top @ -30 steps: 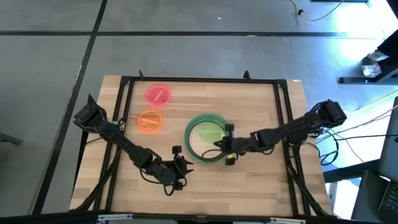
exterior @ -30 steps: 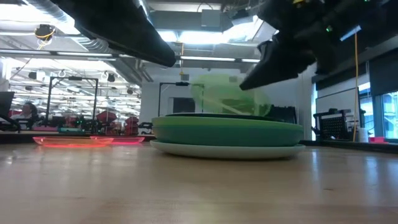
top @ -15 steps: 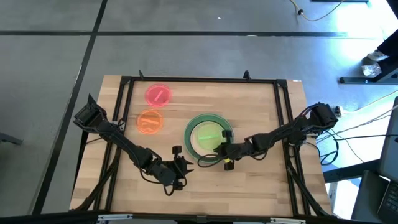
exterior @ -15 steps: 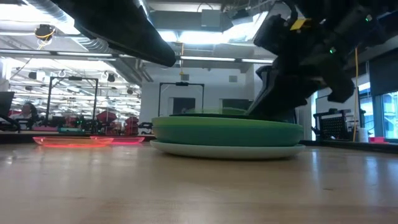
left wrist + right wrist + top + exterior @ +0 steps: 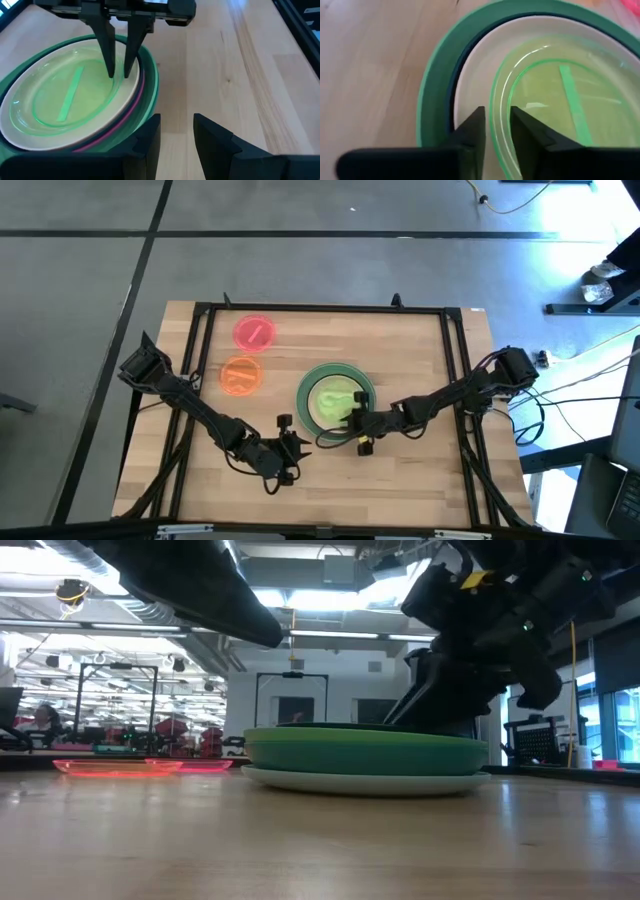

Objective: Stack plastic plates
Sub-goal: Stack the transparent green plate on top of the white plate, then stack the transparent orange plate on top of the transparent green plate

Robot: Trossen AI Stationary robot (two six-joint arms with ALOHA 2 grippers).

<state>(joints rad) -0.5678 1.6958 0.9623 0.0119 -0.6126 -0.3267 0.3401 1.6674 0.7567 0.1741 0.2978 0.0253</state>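
A stack of plates (image 5: pixel 335 402) stands mid-table: pale grey at the bottom (image 5: pixel 360 780), green above it (image 5: pixel 360 753), then a magenta rim (image 5: pixel 134 105) and a peach plate (image 5: pixel 470 75). The small translucent green plate (image 5: pixel 65 95) lies in the top of the stack. My right gripper (image 5: pixel 352 416) comes in from the table's right and is opening at that plate's rim. My left gripper (image 5: pixel 297 445) waits open and empty near the stack's near-left side. The small red plate (image 5: pixel 254 332) and the small orange plate (image 5: pixel 240 375) lie flat on the table, far left of the stack. My right gripper straddles the small green plate's rim (image 5: pixel 496 140) on the side toward the table's right and near edge, one finger inside the plate (image 5: pixel 109 55) and one outside (image 5: pixel 131 55). The fingers slant down from above. The plate lies nearly flat inside the peach plate.
A black frame (image 5: pixel 320 308) runs around the work area. Bare wood lies right of the stack (image 5: pixel 430 360) and along the near edge (image 5: pixel 380 485). The room behind shows in the low view.
My right gripper has come down and moved a little toward the near edge, still at the small green plate. The plate was tilted up above the stack and now lies down inside the stack's top plate.
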